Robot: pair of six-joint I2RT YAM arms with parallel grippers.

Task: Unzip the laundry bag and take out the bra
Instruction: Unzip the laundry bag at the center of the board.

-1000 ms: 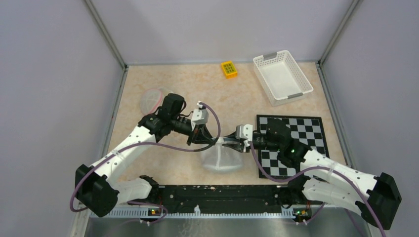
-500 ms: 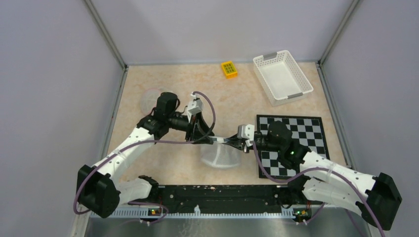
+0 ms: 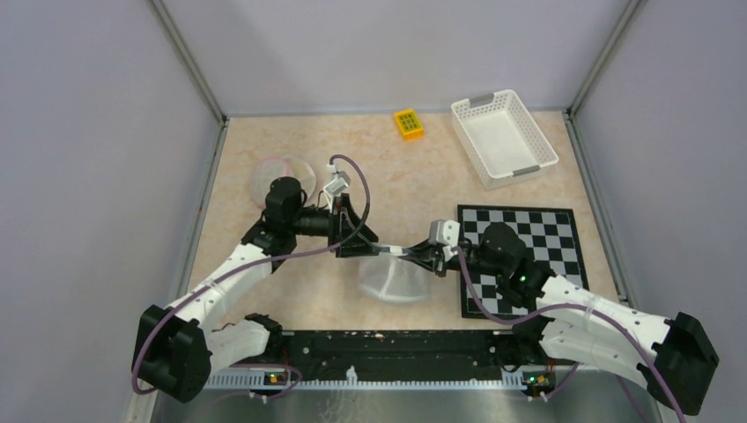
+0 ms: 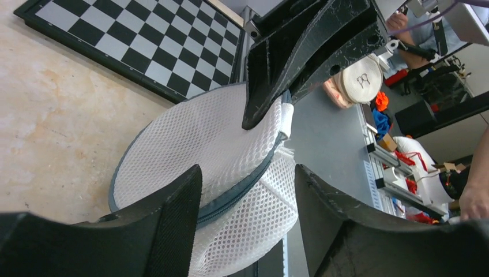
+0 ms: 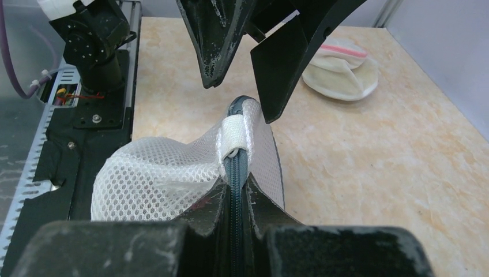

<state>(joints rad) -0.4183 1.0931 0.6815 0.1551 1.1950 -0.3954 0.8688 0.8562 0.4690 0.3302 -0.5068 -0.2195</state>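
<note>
White mesh bag [image 3: 392,280] lies just left of the chessboard [image 3: 528,231], its zip edge pinched tight by the right gripper [image 3: 416,256], while the left gripper [image 3: 358,250] straddles that raised edge, jaws apart.

Round white mesh laundry bag [image 3: 392,280] with a grey zip sits front-centre. One edge is pulled up into a ridge, and the zip looks closed along the visible stretch. What looks like another laundry bag, cream and pink-trimmed, lies outside it, far left, well apart.
</note>
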